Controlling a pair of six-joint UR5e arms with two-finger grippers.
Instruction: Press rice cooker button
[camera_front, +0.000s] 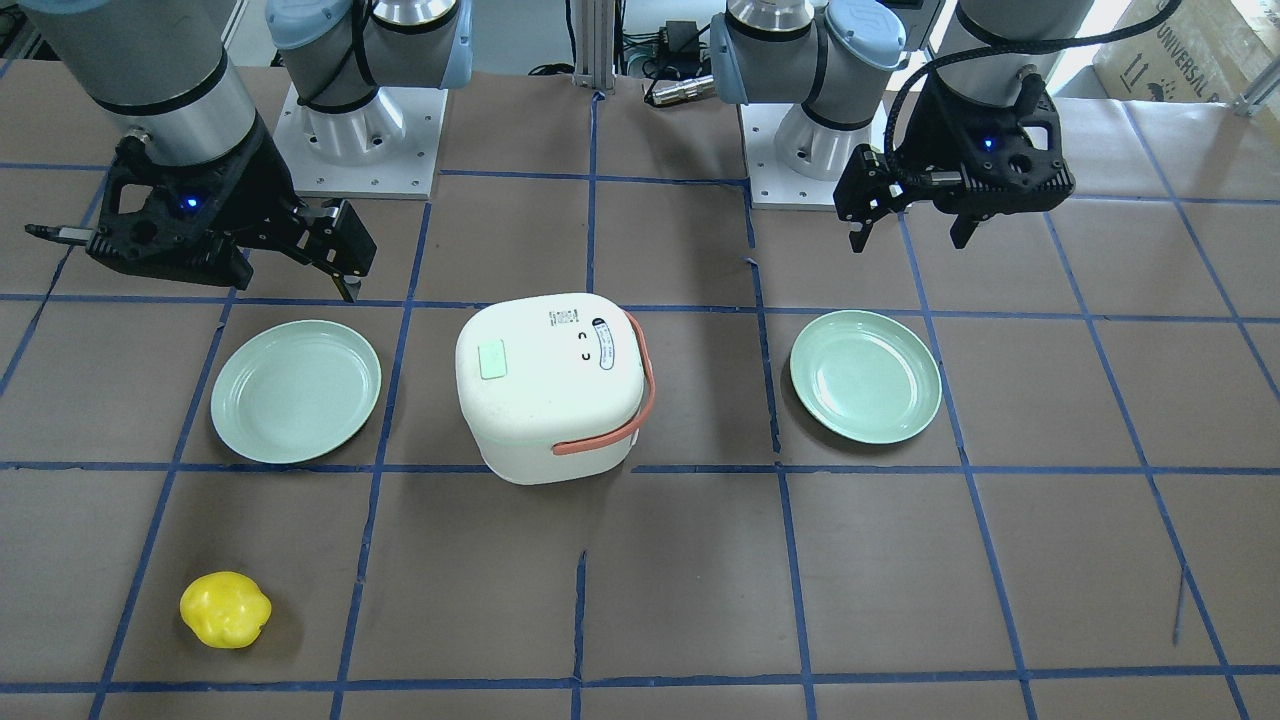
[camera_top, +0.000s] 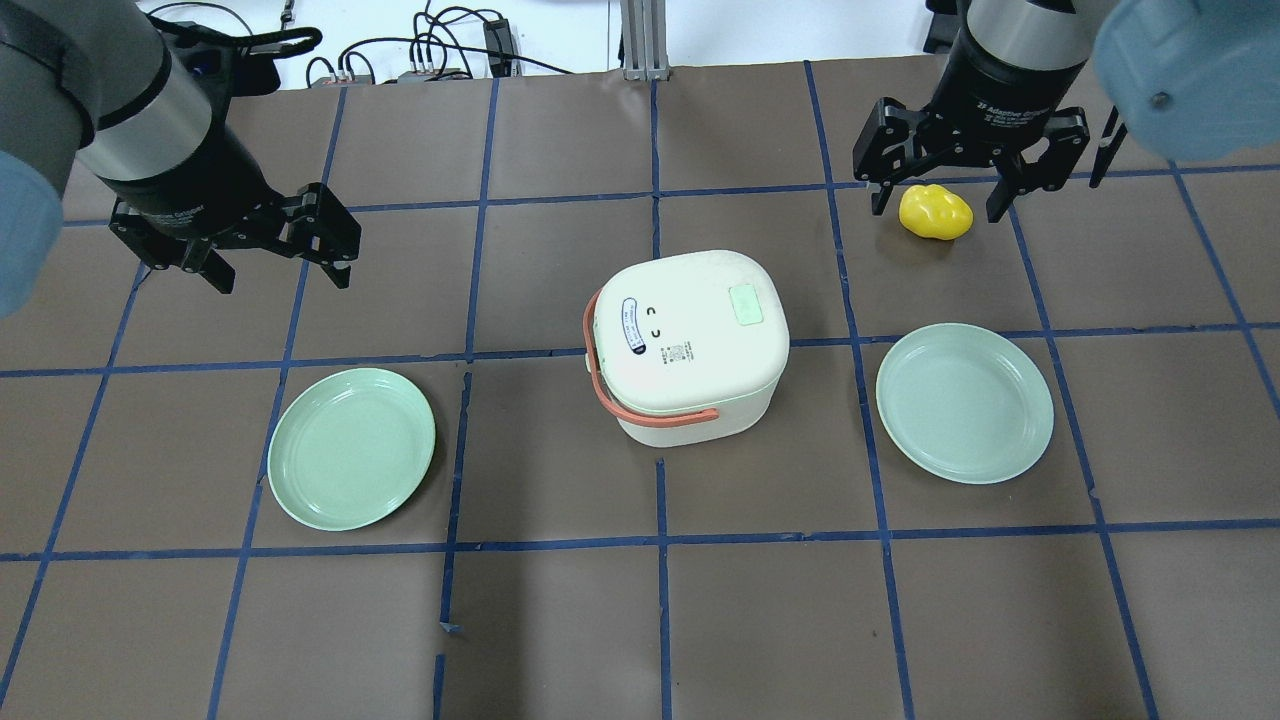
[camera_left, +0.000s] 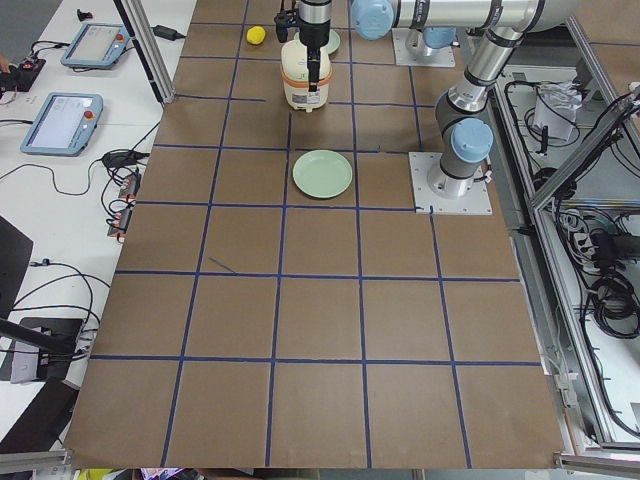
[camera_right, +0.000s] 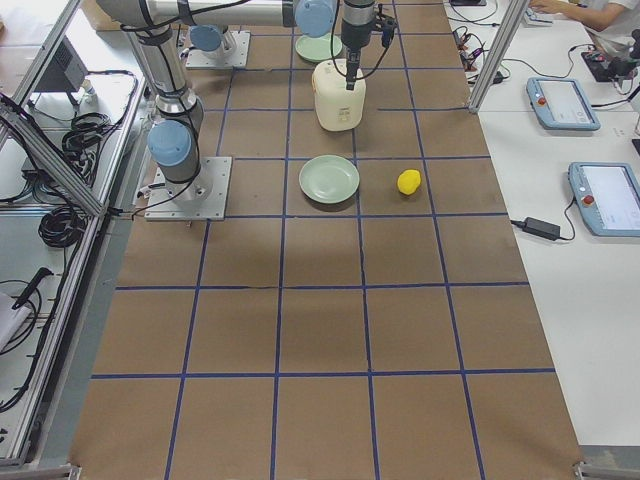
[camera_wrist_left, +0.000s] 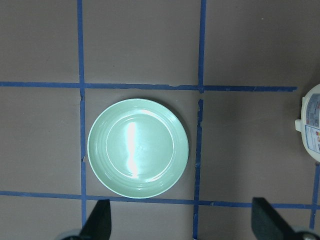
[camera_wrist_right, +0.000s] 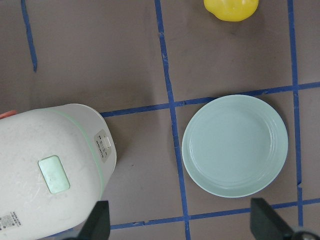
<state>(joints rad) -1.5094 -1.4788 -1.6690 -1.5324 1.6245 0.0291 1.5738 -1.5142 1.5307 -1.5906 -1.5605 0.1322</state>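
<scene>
No pressing is done yet: the rice cooker (camera_top: 690, 345) is set at the middle of the counter (camera_top: 560, 620), its pale green lid button (camera_top: 746, 304) untouched. The left end effector (camera_top: 275, 268) and right end effector (camera_top: 938, 200) are held spread apart, empty, well away from it. The approach and the press are judged outstanding.

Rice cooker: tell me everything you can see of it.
The rice cooker is a cream, rounded, plastic-looking box, upright mid-table between two plates, lid shut. A pale green square button sits on the lid toward the robot's right, an oval label toward its left. Its salmon handle is folded down. Only the table touches it.
</scene>
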